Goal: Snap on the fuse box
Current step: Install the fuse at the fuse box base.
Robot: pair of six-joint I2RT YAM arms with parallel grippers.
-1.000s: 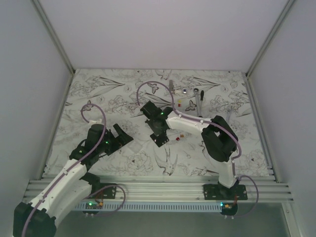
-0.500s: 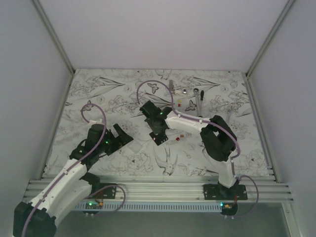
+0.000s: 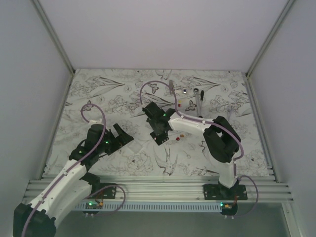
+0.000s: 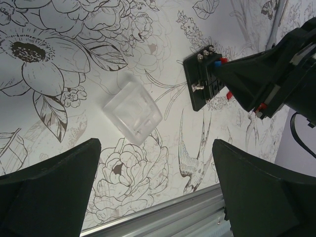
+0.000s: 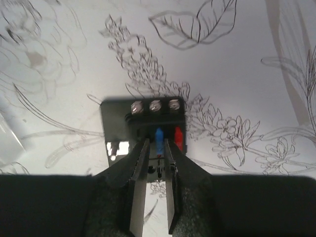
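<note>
Table (image 3: 98, 89), fuses (image 5: 159, 136) in fuse box (image 5: 117, 117), left end effector (image 4: 155, 145) apart, right end effector (image 5: 157, 143) apart

Fuse box (image 5: 143, 121), near the middle of the tabletop (image 3: 98, 94): we can read no word and no number on its black body.
Blue fuse (image 5: 159, 136) and red fuse (image 5: 177, 137): too small and blurred, we cannot read any mark on them.
Tabletop print: we find only drawn flowers, leaves, birds and butterflies, no letters.
Left arm (image 3: 74, 173) and right arm (image 3: 192, 123): no brand or label that we can read.
</note>
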